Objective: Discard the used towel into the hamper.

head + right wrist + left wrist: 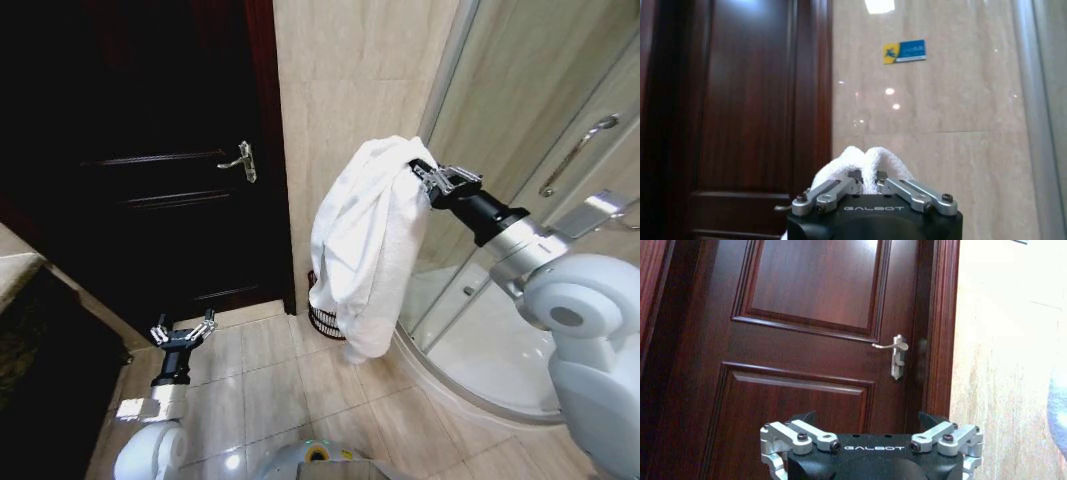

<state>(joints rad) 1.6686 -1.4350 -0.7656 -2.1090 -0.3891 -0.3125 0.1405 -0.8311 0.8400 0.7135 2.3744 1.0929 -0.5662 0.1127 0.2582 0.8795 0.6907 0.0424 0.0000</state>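
In the head view, the right gripper (424,176) is raised high and pinches the top of a white towel (362,245), which hangs with its long axis vertical, its lower end draped in front of the hamper (324,320). The hamper stands on the floor against the tiled wall (340,90), between the dark door (170,150) and the curved shower enclosure (520,130). The left gripper (183,331) sits low with its fingers spread.

In the left wrist view, the left gripper (871,432) is spread wide, facing the door and its handle (893,347).

In the right wrist view, the right gripper (867,181) is clamped on a fold of towel (863,160), facing the tiled wall beside the door.
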